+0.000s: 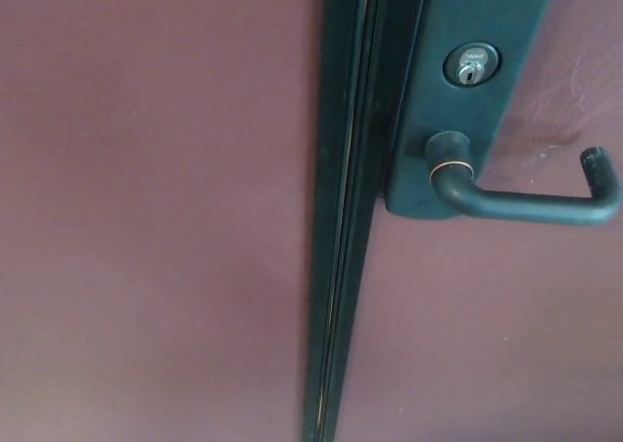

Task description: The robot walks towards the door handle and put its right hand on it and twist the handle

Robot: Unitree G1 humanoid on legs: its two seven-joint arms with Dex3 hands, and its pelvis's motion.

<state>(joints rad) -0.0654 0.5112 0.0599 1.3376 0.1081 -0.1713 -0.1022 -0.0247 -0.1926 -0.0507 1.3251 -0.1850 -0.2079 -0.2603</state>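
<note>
A dark lever door handle (531, 202) runs level from its round base toward the right edge of the head view, its tip bent back toward the door. It is mounted on a dark plate (465, 92) that also carries a silver key cylinder (471, 65). The door (487, 335) is maroon. Neither of my hands shows anywhere in the picture.
A dark vertical strip (341, 228), the door's edge or seam, runs from top to bottom left of the plate. A second maroon panel (146, 218) fills the left half of the view.
</note>
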